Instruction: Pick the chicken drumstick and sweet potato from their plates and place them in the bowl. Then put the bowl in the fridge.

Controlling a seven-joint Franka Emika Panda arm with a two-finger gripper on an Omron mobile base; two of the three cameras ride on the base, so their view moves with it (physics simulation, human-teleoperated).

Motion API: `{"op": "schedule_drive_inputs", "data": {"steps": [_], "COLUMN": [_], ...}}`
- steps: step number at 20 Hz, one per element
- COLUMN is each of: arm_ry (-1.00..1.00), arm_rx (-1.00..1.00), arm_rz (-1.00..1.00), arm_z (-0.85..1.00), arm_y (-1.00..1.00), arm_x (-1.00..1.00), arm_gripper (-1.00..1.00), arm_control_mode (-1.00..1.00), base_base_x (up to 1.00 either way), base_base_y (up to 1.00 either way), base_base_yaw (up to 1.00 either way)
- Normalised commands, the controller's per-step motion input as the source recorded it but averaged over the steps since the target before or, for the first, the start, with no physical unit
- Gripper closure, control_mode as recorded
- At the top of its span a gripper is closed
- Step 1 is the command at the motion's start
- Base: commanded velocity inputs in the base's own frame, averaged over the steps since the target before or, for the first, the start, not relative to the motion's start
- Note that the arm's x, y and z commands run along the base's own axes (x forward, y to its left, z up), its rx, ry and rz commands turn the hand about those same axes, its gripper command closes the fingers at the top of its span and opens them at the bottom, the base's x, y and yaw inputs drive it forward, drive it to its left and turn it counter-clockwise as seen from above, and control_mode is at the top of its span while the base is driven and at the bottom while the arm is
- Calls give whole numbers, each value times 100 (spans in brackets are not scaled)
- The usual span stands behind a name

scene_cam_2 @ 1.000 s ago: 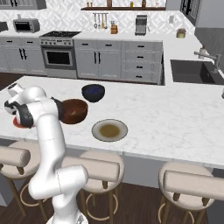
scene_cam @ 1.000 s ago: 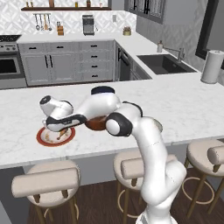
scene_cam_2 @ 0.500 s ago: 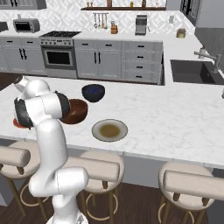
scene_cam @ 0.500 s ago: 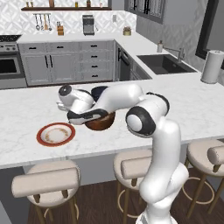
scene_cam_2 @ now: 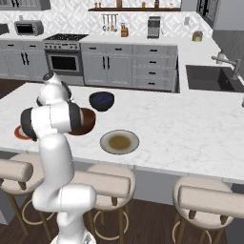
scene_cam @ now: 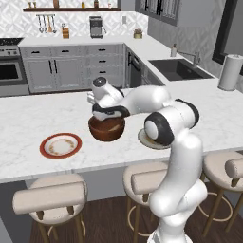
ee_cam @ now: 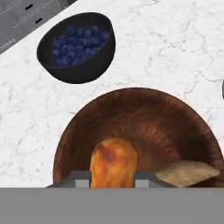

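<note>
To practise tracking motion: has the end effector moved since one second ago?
Yes. In the left base view, the end effector has moved right, from over the red-rimmed plate to above the wooden bowl.

Lighting: bright, even and diffuse across all views, source not discernible; white marble counter (scene_cam: 28, 118) reads near-white without blown glare. Shadows: soft and faint, a dim patch under the bowl (scene_cam: 107, 129) toward 6 o'clock, darker floor beneath the stools (scene_cam_2: 209, 200). Quality: rendered, slightly soft and low in detail, coarsest in the hand view; no motion blur or edge distortion.
</note>
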Motion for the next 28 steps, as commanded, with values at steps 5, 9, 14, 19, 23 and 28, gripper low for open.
{"op": "schedule_drive_inputs", "data": {"steps": [5,9,14,19,23,28], "arm_ry": [35,12,0,0,0,0], "arm_rx": [0,0,0,2,15,28], "arm_rz": [-5,-5,-5,0,4,20], "arm_z": [-88,-43,-1,18,-9,-42], "arm_y": [-45,20,16,-37,-100,-60], "arm_x": [62,54,14,-28,-99,-56], "arm_gripper": [100,-100,-100,-100,-100,-100], "arm_control_mode": [-100,-100,-100,-100,-100,-100], "base_base_x": [0,0,0,0,0,0], "base_base_y": [0,0,0,0,0,0], "base_base_yaw": [0,0,0,0,0,0]}}
